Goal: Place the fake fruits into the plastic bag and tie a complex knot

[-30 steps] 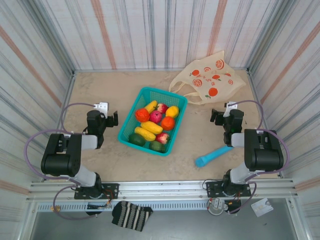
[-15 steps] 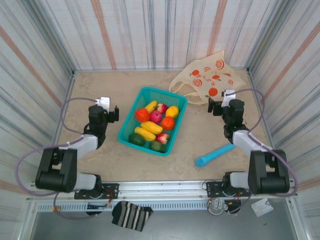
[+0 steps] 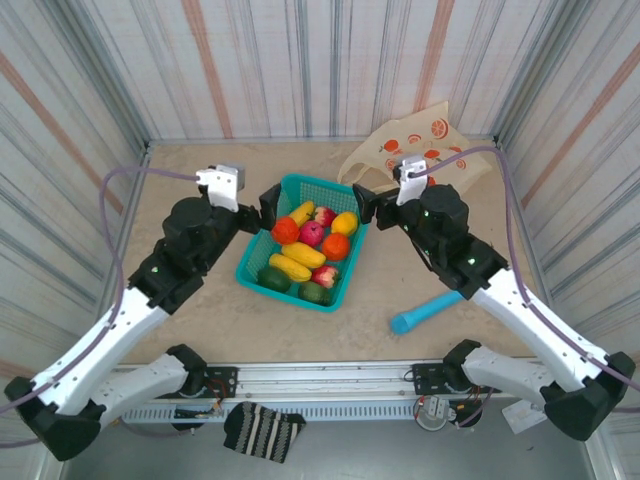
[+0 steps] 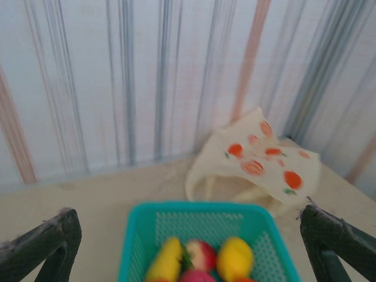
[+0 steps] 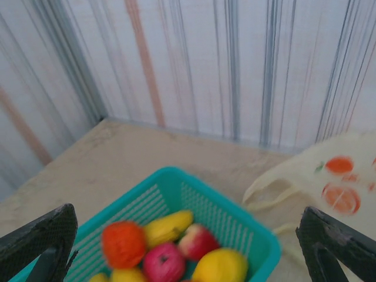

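Observation:
The fake fruits lie heaped in a teal mesh basket at mid-table: a red apple, an orange round, a banana and a yellow mango among them. The plastic bag, cream with citrus prints, lies flat at the back right, handles toward the basket, and is partly hidden behind my right wrist. My left gripper hovers over the basket's back-left corner, open and holding nothing. My right gripper hovers at the back-right corner, also open. The bag also appears beyond the basket, and again at the right.
A blue cylindrical stick lies on the table at the front right. Striped walls close in the table on three sides. A striped cloth hangs below the front rail.
Both arms have unfolded from beside the basket, risen and swung forward and inward over the basket's back corners. Both grippers stayed open.

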Robot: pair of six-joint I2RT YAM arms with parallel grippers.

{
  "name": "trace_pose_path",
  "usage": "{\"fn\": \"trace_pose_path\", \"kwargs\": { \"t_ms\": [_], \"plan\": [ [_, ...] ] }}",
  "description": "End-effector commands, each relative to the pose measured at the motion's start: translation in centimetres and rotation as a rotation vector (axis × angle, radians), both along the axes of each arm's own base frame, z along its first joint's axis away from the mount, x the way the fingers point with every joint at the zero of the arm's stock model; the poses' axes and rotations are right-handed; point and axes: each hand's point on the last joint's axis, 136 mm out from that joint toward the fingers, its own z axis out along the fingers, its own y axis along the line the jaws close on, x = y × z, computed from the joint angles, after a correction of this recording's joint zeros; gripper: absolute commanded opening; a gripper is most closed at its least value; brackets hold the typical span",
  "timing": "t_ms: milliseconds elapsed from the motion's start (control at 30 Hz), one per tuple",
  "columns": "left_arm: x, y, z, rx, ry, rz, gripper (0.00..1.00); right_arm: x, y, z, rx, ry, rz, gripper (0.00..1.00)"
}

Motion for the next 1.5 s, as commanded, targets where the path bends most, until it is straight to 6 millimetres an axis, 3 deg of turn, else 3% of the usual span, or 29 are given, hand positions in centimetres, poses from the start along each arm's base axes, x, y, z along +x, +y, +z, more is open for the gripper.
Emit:
{"fn": "trace_pose_path", "kwargs": {
  "t_ms": [0,100,167,300,367,433,533,567,600,700,767,1033,1200,1467],
  "plan": [
    [-3.7,2.7,-6.9,0.005,0.375,-0.006,0.99,-4.4,-1.0,-3.1,0.158,0.317,0.148,0.99],
    [-4.9,3.6,-9.1,-0.165,0.493,0.003,0.99,-3.9,-1.7,-5.5,0.296,0.43,0.136,0.99],
    [-6.2,2.5,-9.1,-0.227,0.524,-0.082,0.99,-3.6,-1.8,-8.7,0.191,0.57,0.071,0.99],
    [-9.2,-0.1,-11.2,-0.113,0.614,-0.238,0.99,-4.1,-0.3,-13.8,-0.033,0.708,0.051,1.0],
    [-10.9,-0.7,-12.6,-0.028,0.651,-0.29,0.99,-4.6,0.7,-15.6,-0.079,0.77,0.094,0.86],
    [-12.7,-1.8,-14.1,0.01,0.715,-0.355,0.99,-4.9,1.4,-17.0,-0.099,0.845,0.127,0.79],
    [-15.8,-3.5,-16.3,0.107,0.819,-0.486,0.78,-5.1,2.0,-18.9,-0.149,0.919,0.141,0.69],
    [-16.6,-3.6,-17.3,0.163,0.849,-0.498,0.66,-5.0,2.1,-19.5,-0.162,0.937,0.139,0.63],
    [-17.1,-3.3,-18.3,0.218,0.875,-0.486,0.58,-4.9,2.2,-19.8,-0.174,0.95,0.139,0.57],
    [-17.9,-3.5,-20.6,0.296,0.945,-0.473,0.33,-4.8,2.8,-20.5,-0.194,0.967,0.152,0.52],
    [-17.7,-4.0,-22.0,0.299,0.977,-0.455,0.25,-4.7,3.0,-20.9,-0.218,0.964,0.151,0.51],
    [-13.1,-5.4,-26.8,0.284,0.98,-0.276,0.23,-4.9,4.1,-22.5,-0.226,0.998,0.184,0.56],
    [-10.0,-5.8,-26.9,0.223,0.958,-0.198,0.24,-4.1,6.3,-22.2,-0.138,0.997,0.237,0.55],
    [-7.3,-2.7,-28.1,0.063,0.998,-0.053,0.27,-0.3,10.0,-23.5,-0.087,1.013,0.255,0.53]
  ]
}}
